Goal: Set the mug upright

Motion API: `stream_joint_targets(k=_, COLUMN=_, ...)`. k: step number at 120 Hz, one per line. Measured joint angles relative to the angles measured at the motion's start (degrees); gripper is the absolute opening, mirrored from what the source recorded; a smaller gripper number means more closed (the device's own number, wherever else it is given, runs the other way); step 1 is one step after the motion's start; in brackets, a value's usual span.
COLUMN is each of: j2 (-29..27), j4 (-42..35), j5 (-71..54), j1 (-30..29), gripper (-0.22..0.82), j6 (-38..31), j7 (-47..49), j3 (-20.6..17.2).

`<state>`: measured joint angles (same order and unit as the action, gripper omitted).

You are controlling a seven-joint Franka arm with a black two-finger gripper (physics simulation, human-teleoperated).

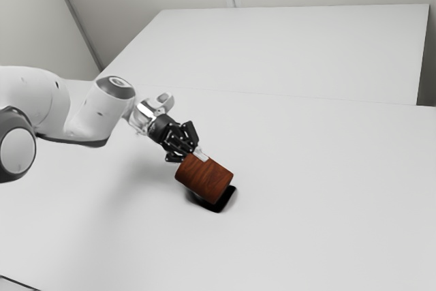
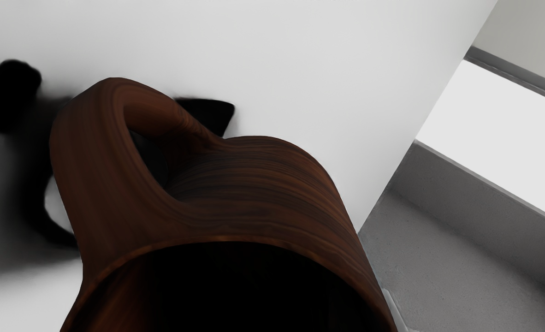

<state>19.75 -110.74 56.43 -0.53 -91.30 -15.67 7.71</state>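
At five o'clock from the jaws in the exterior view, see the wooden mug (image 1: 206, 179) tilted over its shadow (image 1: 220, 208) on the worktop (image 1: 306, 189). The jaws are clamped on it.

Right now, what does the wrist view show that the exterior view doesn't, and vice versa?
Wrist view: the handle of the mug and a look into its dark mouth.
Exterior view: the arm reaching in and the gripper at the mug's upper end.
Both: the mug's brown wood-grained side, the pale table and dark shadow on it.
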Motion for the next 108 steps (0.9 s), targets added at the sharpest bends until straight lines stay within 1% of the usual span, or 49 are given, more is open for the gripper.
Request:
stream_joint_targets(k=16, j2=-4.47, j4=3.17, j5=-11.61, j1=4.87, gripper=-0.17, j6=-5.37, j7=0.62, j3=-0.05)
stream_joint_targets(k=39, j2=-9.04, j4=3.19, j5=-30.11, j1=9.82, gripper=-0.18, j6=-13.54, j7=1.91, j3=-0.24)
stream_joint_targets(k=63, j2=-11.82, j4=1.61, j5=-47.35, j1=10.86, gripper=-0.18, j6=-17.3, j7=6.64, j3=-4.01)
stream_joint_targets(k=82, j2=-12.06, j4=-0.1, j5=-53.7, j1=11.04, gripper=-0.18, j6=-20.25, j7=11.15, j3=-4.63)
stream_joint_targets(k=108, j2=-11.37, j4=-1.12, j5=-55.61, j1=10.98, gripper=-0.18, j6=-23.61, j7=16.31, j3=-5.34)
